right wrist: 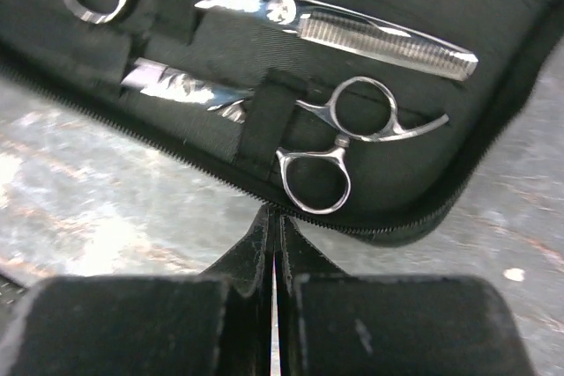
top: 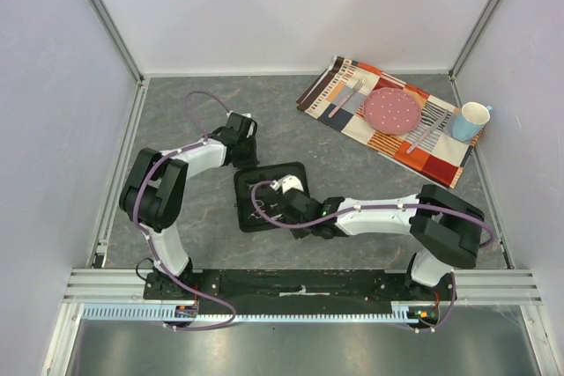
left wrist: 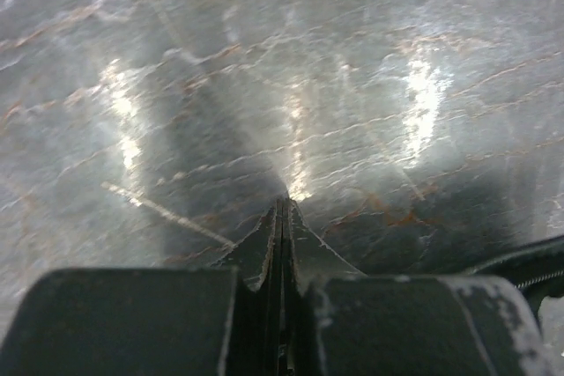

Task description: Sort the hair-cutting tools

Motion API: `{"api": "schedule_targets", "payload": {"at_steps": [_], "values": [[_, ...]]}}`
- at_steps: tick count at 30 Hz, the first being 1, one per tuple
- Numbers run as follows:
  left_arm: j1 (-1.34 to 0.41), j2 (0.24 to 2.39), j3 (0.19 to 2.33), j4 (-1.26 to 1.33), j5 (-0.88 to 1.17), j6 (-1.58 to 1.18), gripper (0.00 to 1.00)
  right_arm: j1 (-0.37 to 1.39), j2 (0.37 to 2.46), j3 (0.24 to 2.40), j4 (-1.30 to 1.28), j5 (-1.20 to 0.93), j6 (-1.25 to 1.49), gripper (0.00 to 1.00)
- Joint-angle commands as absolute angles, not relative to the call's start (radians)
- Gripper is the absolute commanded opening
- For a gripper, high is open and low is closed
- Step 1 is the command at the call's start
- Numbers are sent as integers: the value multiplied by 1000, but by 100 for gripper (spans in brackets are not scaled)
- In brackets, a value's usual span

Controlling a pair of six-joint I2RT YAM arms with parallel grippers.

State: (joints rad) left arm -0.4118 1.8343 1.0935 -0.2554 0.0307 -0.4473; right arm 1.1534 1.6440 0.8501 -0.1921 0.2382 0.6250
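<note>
Top view: a black case (top: 254, 217) lies open on the grey worktop (top: 352, 182), with my two arms reaching to it from the near edge.

(a) My right gripper (right wrist: 273, 233) hangs over the case's near edge, its jaws pressed together and holding nothing. Just beyond its tips, the plain scissors (right wrist: 337, 141) lie inside the case. Their blades are tucked under a fabric strap (right wrist: 264, 112) and their two ring handles are bare.

(b) The toothed scissors (right wrist: 379, 34) lie deeper in the case, beside and roughly parallel to the plain scissors. Their toothed blade points the opposite way to the plain blades, and one ring handle shows toward the case's left side. Both scissors rest flat on the case lining.

(c) My left gripper (left wrist: 282, 210) sits just beside the case's far left corner, above bare worktop. Its jaws are also pressed together, with nothing between them. I cannot tell whether the tips touch the surface.

(d) Well apart from the case, toward the far right, a patterned placemat (top: 352, 121) carries a pink plate (top: 392, 110) and a blue cup (top: 470, 121).
</note>
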Motion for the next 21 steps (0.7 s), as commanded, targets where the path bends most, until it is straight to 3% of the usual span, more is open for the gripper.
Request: {"api": "schedule_targets", "payload": {"at_steps": [1,12,21], "values": [[-425,1778,983,-296,14,-515,2,1049,1646,839,-268,374,589,0],[-459,1669,692,-138,92,-643,2,874,1736,953,-284,305,439,0],[-554,1565,571,-92,110,-722,2,795,1831,1037,-285,213,307,0]]}}
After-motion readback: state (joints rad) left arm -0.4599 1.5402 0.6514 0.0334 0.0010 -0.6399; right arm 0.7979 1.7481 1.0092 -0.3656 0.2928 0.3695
